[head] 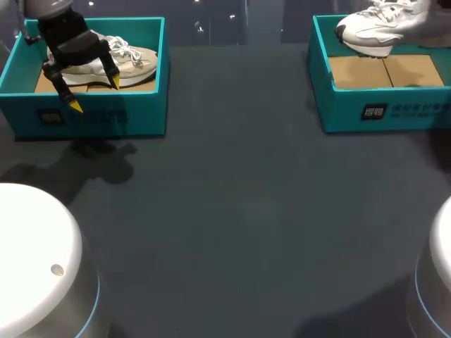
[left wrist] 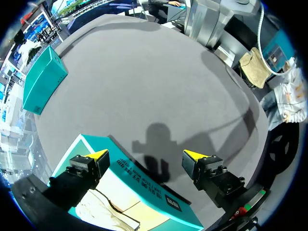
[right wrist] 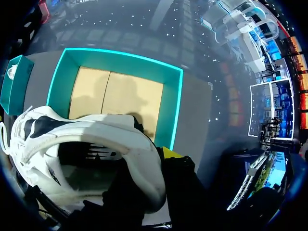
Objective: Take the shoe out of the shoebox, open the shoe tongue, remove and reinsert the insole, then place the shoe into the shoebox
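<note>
While the right hand (right wrist: 168,155) grasps the white shoe (head: 372,29) above the shoebox (head: 394,105) at upper right, lower it into the box. The left hand (head: 95,94), fingers spread and empty, hovers over the beige shoe (head: 134,60) in the upper-left box (head: 106,116).

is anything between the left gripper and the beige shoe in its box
Nothing visible does. The left gripper hangs with its fingers open over the front of the open-topped teal shoebox. The beige sneaker lies uncovered inside the box, close under the gripper.
</note>
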